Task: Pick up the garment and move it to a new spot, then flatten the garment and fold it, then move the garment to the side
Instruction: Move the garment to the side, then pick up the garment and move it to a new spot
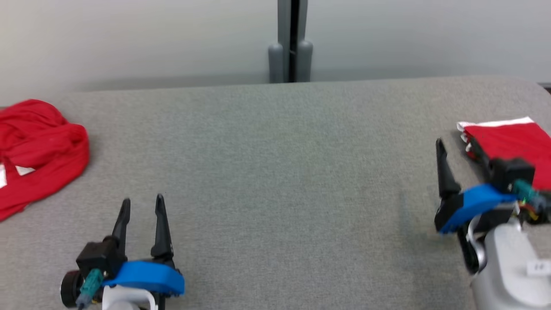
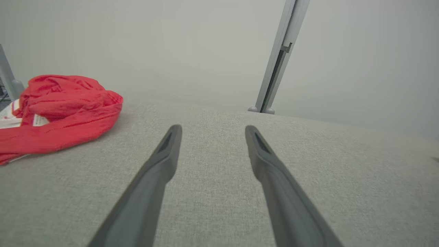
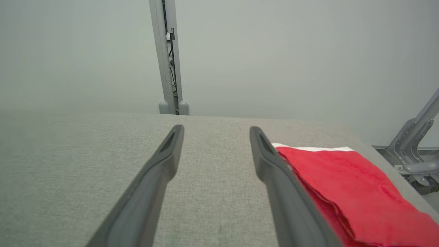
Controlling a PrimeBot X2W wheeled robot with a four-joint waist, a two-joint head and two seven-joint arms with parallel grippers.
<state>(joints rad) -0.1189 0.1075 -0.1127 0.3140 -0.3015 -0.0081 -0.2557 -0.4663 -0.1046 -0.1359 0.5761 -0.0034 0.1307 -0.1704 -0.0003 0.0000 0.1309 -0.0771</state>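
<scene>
A folded red garment point(image 1: 512, 140) with a white edge lies flat at the table's far right, also seen in the right wrist view point(image 3: 346, 185). My right gripper point(image 1: 454, 144) stands open and empty, turned on its side just left of the folded garment; its right finger point(image 3: 274, 171) runs along the cloth's left edge. A second red garment point(image 1: 38, 146) lies crumpled in a heap at the far left point(image 2: 65, 109). My left gripper point(image 1: 142, 200) is open and empty near the front left, to the right of the heap point(image 2: 212, 128).
The grey fabric-covered table point(image 1: 275, 172) stretches between the two garments. A grey post point(image 1: 292, 43) rises behind its far edge against a pale wall. A metal frame point(image 3: 415, 151) stands off the table's right end.
</scene>
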